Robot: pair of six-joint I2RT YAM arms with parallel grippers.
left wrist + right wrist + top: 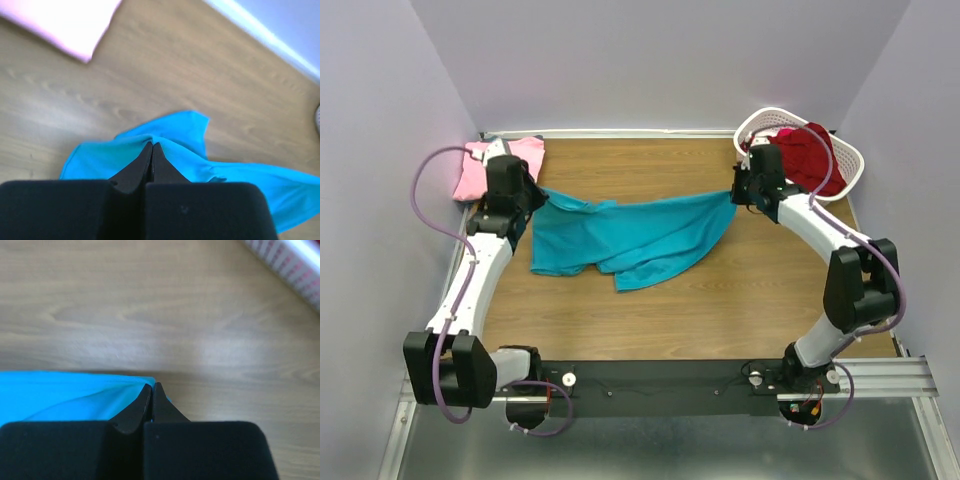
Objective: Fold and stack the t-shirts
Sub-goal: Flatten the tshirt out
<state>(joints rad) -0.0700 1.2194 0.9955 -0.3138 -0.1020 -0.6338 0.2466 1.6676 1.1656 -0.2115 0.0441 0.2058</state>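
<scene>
The teal t-shirt hangs stretched between my two grippers above the wooden table, its lower part draping onto the wood. My left gripper is shut on the teal shirt's left end; in the left wrist view cloth bunches round the tips. My right gripper is shut on the shirt's right corner, seen in the right wrist view with teal cloth to the left. The pink t-shirt lies folded at the back left. The dark red t-shirt lies in the basket.
A white slotted basket stands at the back right corner, right behind my right gripper; its edge shows in the right wrist view. Walls close the table on three sides. The pink shirt's corner shows in the left wrist view.
</scene>
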